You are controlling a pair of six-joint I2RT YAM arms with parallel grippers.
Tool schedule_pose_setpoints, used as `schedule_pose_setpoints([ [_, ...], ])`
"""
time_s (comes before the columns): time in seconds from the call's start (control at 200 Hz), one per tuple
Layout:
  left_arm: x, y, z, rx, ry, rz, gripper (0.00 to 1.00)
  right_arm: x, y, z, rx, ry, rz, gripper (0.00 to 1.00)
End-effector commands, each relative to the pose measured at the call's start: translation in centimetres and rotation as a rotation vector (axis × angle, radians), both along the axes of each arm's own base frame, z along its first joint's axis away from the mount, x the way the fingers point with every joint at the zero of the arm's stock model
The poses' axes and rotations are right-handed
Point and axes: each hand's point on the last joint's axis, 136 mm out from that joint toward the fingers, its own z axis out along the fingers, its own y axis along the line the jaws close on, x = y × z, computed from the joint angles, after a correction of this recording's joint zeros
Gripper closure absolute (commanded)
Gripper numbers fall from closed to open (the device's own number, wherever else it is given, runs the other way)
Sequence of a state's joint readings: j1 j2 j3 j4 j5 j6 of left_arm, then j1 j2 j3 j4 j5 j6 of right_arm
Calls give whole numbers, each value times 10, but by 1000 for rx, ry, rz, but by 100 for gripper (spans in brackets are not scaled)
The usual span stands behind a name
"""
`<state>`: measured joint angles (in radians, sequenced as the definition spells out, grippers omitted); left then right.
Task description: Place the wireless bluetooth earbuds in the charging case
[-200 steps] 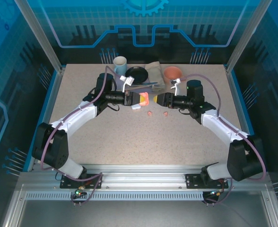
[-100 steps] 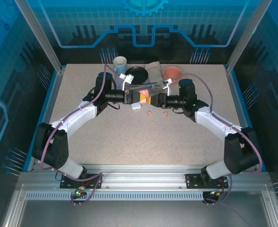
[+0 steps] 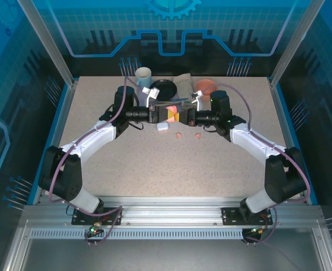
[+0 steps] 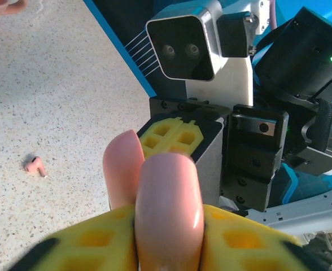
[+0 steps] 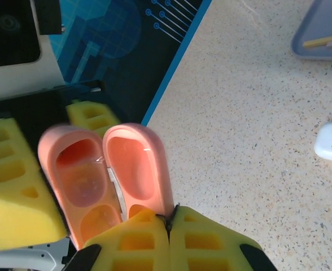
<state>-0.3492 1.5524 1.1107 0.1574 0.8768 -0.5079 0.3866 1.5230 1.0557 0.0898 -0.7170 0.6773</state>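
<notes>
Mid-table, both grippers meet on the open pink case (image 5: 133,166). The right gripper (image 5: 169,228) has its pads pressed together. The lid's lower rim runs into their seam and seems pinched, though the pads hide the rest of it. The left gripper (image 4: 169,237) has a pad on each side of the case body. I cannot tell whether they squeeze it, as the frame cuts off that end. The wells are glossy and hard to read. Pink earbuds (image 3: 179,135) lie loose on the table (image 3: 154,164) just in front, beside a white case (image 3: 162,127).
</notes>
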Motion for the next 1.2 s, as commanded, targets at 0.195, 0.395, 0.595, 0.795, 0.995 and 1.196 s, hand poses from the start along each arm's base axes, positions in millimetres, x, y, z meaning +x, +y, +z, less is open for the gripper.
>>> schedule_pose_setpoints([
  [0.195, -9, 18, 36, 98, -70, -63, 23, 6, -21, 21, -187, -133, 60, 100],
  [0.395, -25, 29, 52, 139, -11, -209, 20, -14, -26, 28, -314, -257, 225, 100],
  [0.595, -24, 30, 33, 203, 83, -256, 19, -16, -37, 16, -448, -284, 264, 100],
  [0.795, -16, 26, 9, 200, 101, -255, 22, -23, -35, 14, -456, -280, 305, 100],
  [0.995, -29, 15, -7, 233, 178, -354, 25, -35, -24, -9, -573, -276, 391, 100],
  [1.196, -44, 11, -25, 259, 258, -422, 30, -39, -16, -35, -699, -283, 450, 100],
])
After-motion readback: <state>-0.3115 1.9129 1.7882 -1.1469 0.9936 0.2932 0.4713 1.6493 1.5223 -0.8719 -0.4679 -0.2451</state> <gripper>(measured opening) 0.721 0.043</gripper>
